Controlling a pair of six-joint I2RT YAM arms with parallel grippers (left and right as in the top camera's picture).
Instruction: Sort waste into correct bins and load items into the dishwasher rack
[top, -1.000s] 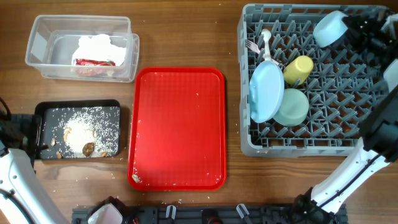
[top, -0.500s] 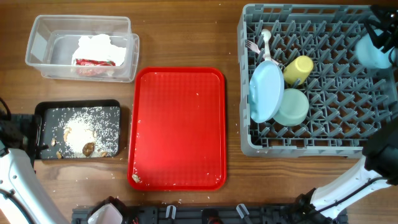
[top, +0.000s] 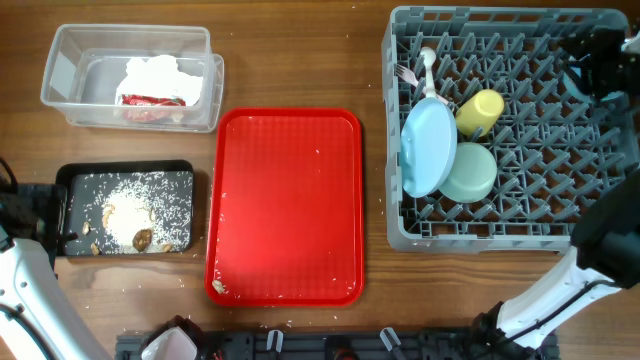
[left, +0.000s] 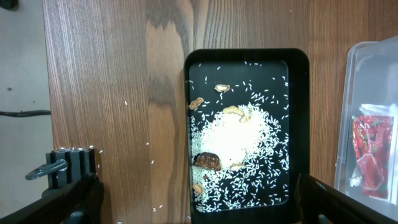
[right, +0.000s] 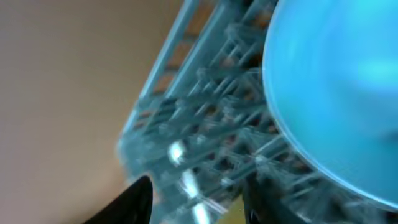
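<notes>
The grey dishwasher rack (top: 500, 235) holds the light blue plate (top: 428, 145), mint green bowl (top: 470, 172), yellow cup (top: 480, 110) and white fork and spoon (top: 420, 68). My right gripper (top: 598, 60) is over the rack's far right corner. In the right wrist view its fingers (right: 199, 199) are apart with blurred rack pegs, the white fork and spoon and the yellow cup between them, and the small blue bowl (right: 336, 81) lies just beyond. The clear tub (top: 60, 70) holds the napkin (top: 160, 72) and wrapper (top: 150, 102). The black tray (top: 70, 180) holds rice crumbs (top: 135, 205). My left gripper (left: 199, 211) is open beside the tray (left: 298, 124).
A flat red serving tray (top: 285, 210) lies in the middle with a few crumbs at its front left corner. A few rice grains lie on the wood (left: 124, 102) in front of the black tray. The table's front edge is close to my left arm.
My right gripper has carried the small blue bowl from the rack's top middle to its far right corner. The bowl is now mostly hidden under the arm in the overhead view. The left arm is still.
</notes>
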